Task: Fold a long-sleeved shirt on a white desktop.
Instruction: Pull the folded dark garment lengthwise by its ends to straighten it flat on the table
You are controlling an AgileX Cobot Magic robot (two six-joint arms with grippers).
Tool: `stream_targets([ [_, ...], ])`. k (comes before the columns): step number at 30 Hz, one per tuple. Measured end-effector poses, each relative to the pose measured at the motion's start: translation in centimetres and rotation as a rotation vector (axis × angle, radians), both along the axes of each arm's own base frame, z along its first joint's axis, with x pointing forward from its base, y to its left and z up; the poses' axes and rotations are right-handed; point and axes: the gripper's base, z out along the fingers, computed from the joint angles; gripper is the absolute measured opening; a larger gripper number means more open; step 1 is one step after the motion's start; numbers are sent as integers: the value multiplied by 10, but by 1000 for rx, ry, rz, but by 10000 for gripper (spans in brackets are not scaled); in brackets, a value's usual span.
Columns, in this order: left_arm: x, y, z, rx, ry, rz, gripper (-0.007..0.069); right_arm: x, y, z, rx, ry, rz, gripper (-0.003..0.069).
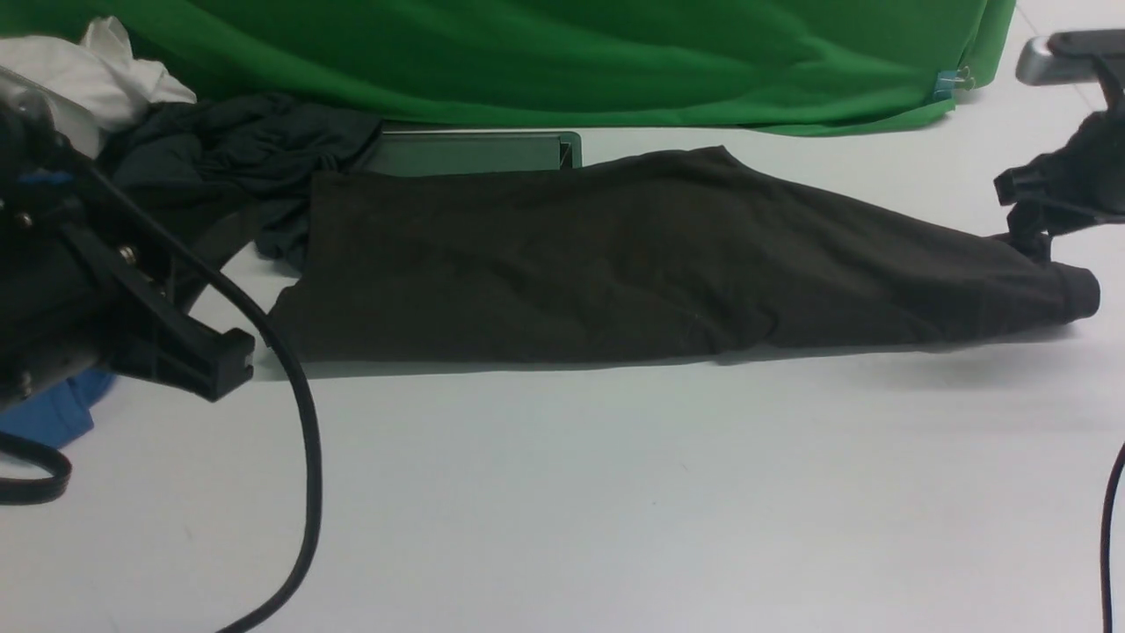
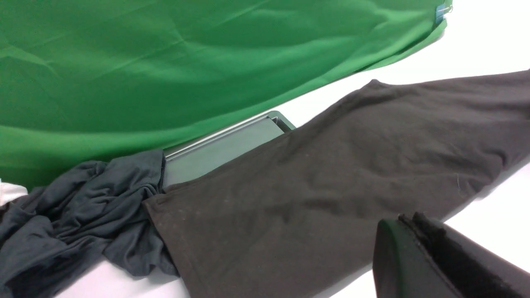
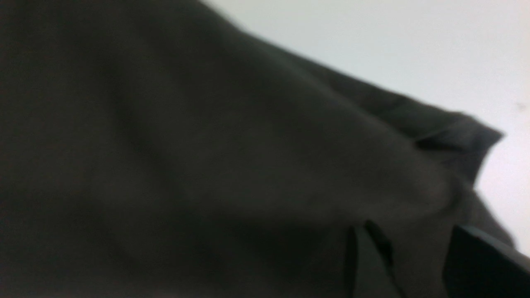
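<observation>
The long-sleeved shirt [image 1: 615, 255] lies as a long dark olive-brown band across the white desktop [image 1: 615, 492], tapering to a cuffed end at the right. My right gripper [image 1: 1024, 220] hangs just over that right end. In the right wrist view its jaws stand apart, open, with the shirt [image 3: 207, 145] lying under and between the fingers of the gripper [image 3: 408, 231]. My left gripper [image 1: 224, 365] is shut and empty, held well up at the front left beside the shirt's left edge. In the left wrist view its closed tip [image 2: 408, 219] sits above the shirt [image 2: 331, 174].
A green cloth backdrop [image 1: 571, 53] runs along the back. A crumpled charcoal garment [image 1: 228, 149], a white cloth [image 1: 97, 70] and a blue cloth [image 1: 53, 413] sit at the left. A dark flat tray [image 1: 475, 151] lies behind the shirt. A black cable [image 1: 303, 440] loops over the front left.
</observation>
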Motion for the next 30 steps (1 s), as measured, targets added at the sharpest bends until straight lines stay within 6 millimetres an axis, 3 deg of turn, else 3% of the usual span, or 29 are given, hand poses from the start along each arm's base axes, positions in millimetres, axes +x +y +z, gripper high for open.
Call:
stream_targets([
  [6,0,0,0,0,-2,1,17,2,-27,-13,32,0,-143,401],
  [9,0,0,0,-1,-3,2,17,3,-31,-25,59,33,-184,457],
  [15,3,0,-1,-7,6,6,17,6,-28,-43,112,82,-205,465],
  [24,5,-1,-2,-20,8,11,17,16,-28,-45,127,27,-186,315],
  [30,5,-1,-2,-23,9,11,17,18,-26,-43,111,6,-91,84],
])
